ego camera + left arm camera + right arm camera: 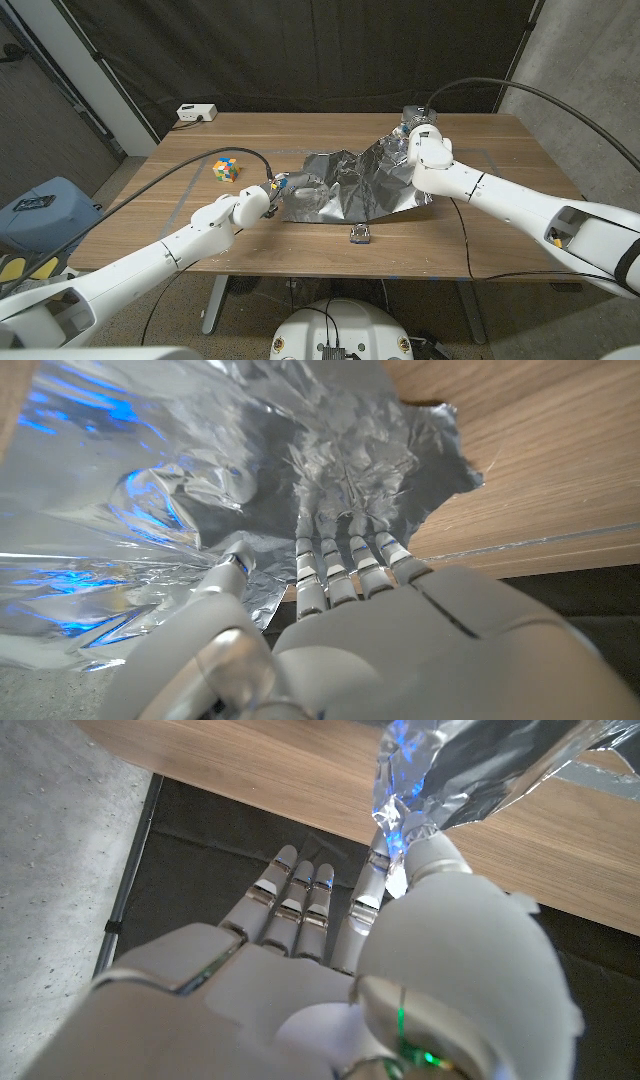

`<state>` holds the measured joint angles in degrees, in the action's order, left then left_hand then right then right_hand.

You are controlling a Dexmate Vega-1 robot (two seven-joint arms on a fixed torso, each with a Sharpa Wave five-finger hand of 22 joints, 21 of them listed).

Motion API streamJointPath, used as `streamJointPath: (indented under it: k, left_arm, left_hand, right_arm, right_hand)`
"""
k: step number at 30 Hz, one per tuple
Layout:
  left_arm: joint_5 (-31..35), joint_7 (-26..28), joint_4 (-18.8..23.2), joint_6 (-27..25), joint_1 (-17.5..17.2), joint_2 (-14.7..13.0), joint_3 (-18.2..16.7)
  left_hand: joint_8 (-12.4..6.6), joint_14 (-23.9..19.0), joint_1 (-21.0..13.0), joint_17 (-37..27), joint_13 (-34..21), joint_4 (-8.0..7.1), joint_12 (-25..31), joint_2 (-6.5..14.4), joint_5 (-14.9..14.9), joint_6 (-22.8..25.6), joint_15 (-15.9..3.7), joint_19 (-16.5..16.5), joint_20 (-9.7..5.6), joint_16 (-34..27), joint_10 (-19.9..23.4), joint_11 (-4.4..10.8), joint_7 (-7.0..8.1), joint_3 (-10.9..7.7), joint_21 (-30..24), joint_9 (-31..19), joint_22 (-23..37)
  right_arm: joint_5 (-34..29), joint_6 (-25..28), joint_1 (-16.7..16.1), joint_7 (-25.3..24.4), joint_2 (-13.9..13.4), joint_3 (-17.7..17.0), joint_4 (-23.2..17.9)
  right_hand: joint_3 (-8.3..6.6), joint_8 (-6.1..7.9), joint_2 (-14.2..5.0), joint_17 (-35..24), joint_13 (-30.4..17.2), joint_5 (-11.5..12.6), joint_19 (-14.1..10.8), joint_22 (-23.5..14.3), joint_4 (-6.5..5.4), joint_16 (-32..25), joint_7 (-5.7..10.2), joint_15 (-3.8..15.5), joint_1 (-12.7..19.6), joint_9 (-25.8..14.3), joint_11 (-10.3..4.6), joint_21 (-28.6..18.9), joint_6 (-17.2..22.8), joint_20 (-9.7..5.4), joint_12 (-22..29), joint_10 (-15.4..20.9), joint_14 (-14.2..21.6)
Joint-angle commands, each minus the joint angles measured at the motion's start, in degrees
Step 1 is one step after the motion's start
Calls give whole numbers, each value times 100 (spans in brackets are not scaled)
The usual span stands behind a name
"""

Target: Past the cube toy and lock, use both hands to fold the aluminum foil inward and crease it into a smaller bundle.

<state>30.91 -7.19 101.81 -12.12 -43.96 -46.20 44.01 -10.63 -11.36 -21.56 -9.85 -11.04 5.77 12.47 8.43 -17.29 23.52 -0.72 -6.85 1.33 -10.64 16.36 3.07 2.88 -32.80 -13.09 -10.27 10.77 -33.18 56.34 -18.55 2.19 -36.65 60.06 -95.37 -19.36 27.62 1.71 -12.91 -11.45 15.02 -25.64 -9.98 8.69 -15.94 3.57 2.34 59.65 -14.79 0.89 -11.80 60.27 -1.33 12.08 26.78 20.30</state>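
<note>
My right hand (418, 148) pinches the crinkled silver aluminum foil sheet (350, 185) by its far corner, lifting it to fold inward. My left hand (272, 192) presses spread fingers (340, 555) on its near edge as anchor.

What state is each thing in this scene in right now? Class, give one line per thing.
aluminum foil: crumpled, partly lifted at its right corner
left hand: fingers on the foil's left edge
right hand: pinching the raised foil corner
cube toy: scrambled, untouched on table
lock: lying on table, near the foil's front edge
</note>
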Motion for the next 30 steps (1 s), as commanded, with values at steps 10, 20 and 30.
streamJointPath:
  k: [10,20,30]
  left_arm:
    - [-168,35,115,-150,-113,-2,-58]
    - [-272,51,95,-138,-113,-17,-74]
    - [-378,99,130,-120,-168,-57,-111]
  left_hand:
    - [-10,-38,52,-13,-28,0,-13,-10,28,21,24,-21,2,12,7,-18,-21,-42,21,-22,10]
    - [-9,-40,60,-13,-28,8,-16,-9,33,22,41,-23,7,13,7,-31,-38,-53,23,-22,11]
    - [-10,-42,68,-13,-29,17,-20,-8,39,28,45,-27,10,14,3,-38,-49,-65,23,-22,11]
  right_arm:
    - [-480,281,186,563,-118,129,-446]
    - [-682,344,261,795,-103,180,-571]
    - [-795,458,289,1000,-48,190,-698]
  right_hand:
    - [61,46,-20,-31,-9,-2,40,-28,-4,-27,-36,217,81,-21,5,-2,-2,-4,-16,50,0]
    - [75,55,-38,-33,-9,-4,37,-29,-8,-29,-54,197,93,-26,16,-4,8,4,-17,62,9]
    - [93,48,-51,-34,-9,-7,31,-29,-10,-31,-80,193,105,-28,23,-7,-19,7,-23,63,21]
